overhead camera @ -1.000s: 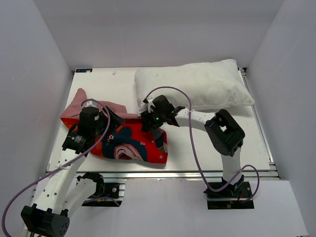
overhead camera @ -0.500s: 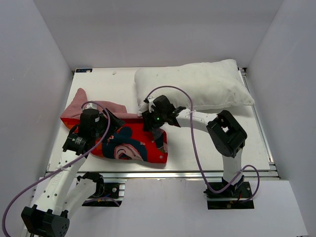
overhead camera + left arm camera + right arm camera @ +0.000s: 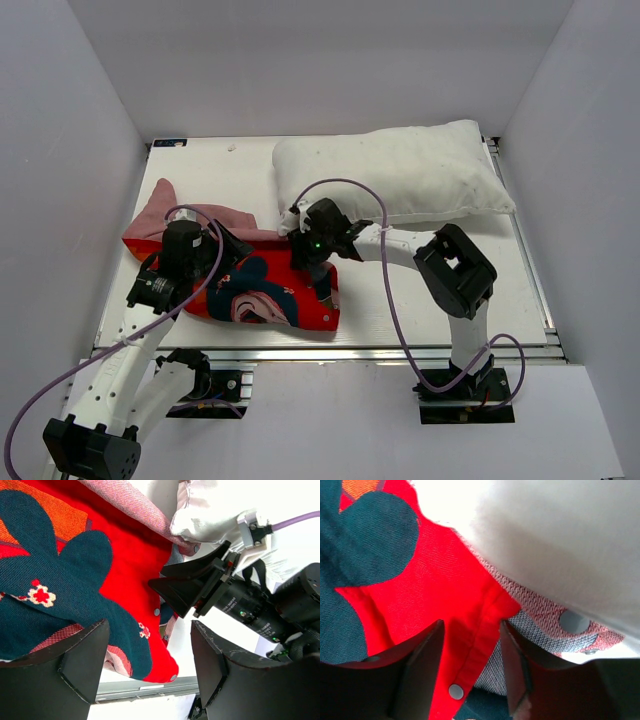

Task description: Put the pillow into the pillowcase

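Observation:
The white pillow (image 3: 400, 180) lies at the back right of the table. The red pillowcase (image 3: 255, 290) with navy hair print lies front left, its pink lining showing at the far left. My right gripper (image 3: 298, 248) is closing at the pillowcase's upper right corner, just under the pillow's near-left corner. In the right wrist view its jaws (image 3: 470, 672) straddle the red snap-button hem (image 3: 470, 650), with the pillow (image 3: 560, 535) above. My left gripper (image 3: 232, 252) hovers open over the pillowcase. In its wrist view (image 3: 150, 670) it is empty, above the red cloth (image 3: 125, 565).
White walls enclose the table (image 3: 400, 300) on the left, back and right. The right arm's purple cable (image 3: 385, 270) loops over the table. The aluminium front rail (image 3: 140, 687) runs just below the pillowcase's near edge.
My right gripper has shifted slightly left and down onto the pillowcase's open hem. The left arm, pillow and pillowcase have hardly moved.

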You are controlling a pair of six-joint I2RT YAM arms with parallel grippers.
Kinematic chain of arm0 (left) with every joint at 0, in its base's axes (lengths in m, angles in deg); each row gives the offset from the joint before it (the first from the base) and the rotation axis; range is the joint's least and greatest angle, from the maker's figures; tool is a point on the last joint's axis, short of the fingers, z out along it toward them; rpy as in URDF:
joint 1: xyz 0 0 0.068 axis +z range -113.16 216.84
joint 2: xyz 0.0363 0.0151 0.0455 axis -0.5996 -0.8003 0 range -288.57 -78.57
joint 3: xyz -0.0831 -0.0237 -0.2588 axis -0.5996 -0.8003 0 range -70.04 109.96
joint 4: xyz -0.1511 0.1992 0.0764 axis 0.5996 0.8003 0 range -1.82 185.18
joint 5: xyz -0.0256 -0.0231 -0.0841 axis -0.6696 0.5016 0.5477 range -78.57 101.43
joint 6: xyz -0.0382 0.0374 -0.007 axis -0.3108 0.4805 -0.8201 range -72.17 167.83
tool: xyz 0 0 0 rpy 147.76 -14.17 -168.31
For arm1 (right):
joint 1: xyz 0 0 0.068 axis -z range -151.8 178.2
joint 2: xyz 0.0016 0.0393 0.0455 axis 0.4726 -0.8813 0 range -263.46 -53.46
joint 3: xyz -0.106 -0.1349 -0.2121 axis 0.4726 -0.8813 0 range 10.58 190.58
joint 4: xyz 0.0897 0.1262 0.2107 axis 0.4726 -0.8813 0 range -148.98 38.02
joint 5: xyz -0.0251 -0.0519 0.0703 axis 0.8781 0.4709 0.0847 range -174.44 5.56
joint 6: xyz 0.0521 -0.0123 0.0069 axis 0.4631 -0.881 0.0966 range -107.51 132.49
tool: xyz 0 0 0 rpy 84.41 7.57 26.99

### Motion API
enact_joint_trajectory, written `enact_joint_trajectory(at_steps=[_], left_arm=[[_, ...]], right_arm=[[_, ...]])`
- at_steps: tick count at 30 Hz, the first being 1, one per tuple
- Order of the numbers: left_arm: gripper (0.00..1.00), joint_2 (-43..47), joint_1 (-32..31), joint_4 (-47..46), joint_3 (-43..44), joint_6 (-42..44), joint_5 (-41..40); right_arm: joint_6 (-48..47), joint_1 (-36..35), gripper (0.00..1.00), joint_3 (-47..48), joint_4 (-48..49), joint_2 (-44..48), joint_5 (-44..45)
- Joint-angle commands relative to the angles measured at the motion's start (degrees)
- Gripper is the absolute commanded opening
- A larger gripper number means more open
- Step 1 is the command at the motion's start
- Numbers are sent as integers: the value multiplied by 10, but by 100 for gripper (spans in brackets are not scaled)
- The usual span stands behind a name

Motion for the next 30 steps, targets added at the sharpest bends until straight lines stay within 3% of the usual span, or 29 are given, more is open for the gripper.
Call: enact_joint_trajectory(at_steps=[1, 5, 8, 12, 22, 30], left_arm=[[76, 5, 0, 1, 11, -2, 7], [75, 9, 0, -10, 3, -6, 18], [75, 13, 0, -22, -7, -11, 26], [75, 22, 0, -38, -26, -15, 37], [75, -17, -7, -111, -65, -21, 77], [75, -60, -62, -171, -69, -5, 98]], right_arm=[[18, -6, 53, 23, 19, -17, -8], [19, -8, 39, 26, 38, -17, -5], [15, -8, 18, 26, 41, -12, 1], [12, -9, 0, 18, 48, 24, 21], [9, -27, 0, 27, 54, 140, 4], [22, -44, 0, 74, 26, 140, 19]])
